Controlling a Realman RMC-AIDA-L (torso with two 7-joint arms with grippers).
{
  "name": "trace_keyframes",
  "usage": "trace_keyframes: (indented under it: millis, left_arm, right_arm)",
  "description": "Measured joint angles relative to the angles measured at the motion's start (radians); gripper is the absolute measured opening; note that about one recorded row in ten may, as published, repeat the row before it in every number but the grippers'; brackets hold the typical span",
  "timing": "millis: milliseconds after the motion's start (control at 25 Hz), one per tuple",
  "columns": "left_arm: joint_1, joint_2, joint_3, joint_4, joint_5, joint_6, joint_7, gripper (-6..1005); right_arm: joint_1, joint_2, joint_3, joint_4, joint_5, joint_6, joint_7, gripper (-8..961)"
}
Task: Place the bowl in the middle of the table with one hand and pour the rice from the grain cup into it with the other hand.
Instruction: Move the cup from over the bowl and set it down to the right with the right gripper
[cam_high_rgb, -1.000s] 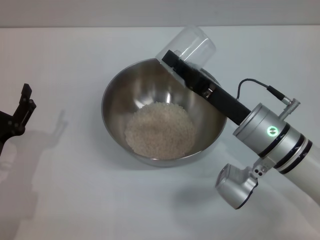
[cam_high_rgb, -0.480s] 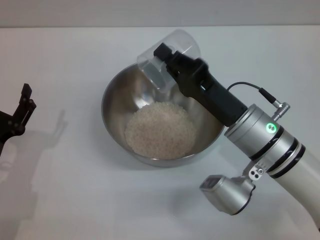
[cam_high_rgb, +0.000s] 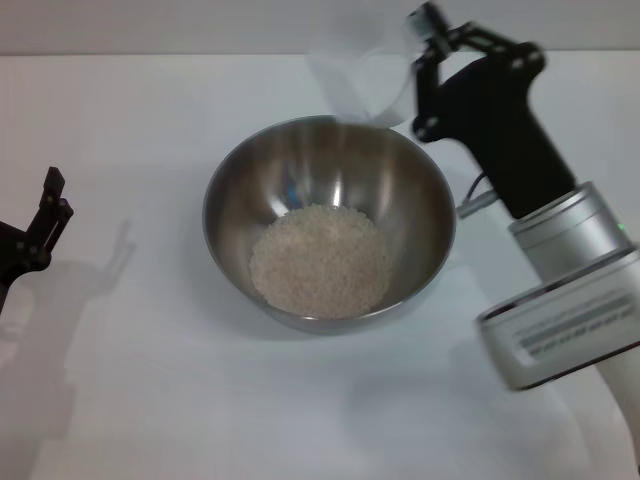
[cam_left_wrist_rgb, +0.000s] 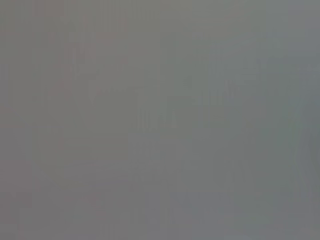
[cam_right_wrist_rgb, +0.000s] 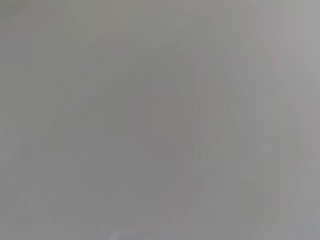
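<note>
White table (cam_high_rgb: 150, 400) | bowl (cam_high_rgb: 225, 190) holds rice (cam_high_rgb: 320, 258) | right gripper (cam_high_rgb: 425, 45) jaws clamp grain cup (cam_high_rgb: 360, 75) | left gripper (cam_high_rgb: 45, 215) jaws unclear

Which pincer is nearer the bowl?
Right. The right pincer holds the grain cup just beyond the bowl rim; the left pincer sits apart at the table's left edge.

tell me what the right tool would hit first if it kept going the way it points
Probably nothing: the right tool, holding the grain cup, points past the bowl toward the table's far edge, though depth is unclear.
</note>
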Motion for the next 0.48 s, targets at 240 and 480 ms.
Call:
trace_keyframes:
  millis: [240, 480]
  left_arm:
    - [-0.003, 0.000, 0.000, 0.000, 0.000, 0.000, 0.000, 863]
    - [-0.004, 0.000, 0.000, 0.000, 0.000, 0.000, 0.000, 863]
  right_arm:
    - [-0.036, 0.000, 0.077, -0.036, 0.004, -0.002, 0.376, 18]
    - [-0.046, 0.001, 0.096, -0.131, 0.113, 0.010, 0.607, 18]
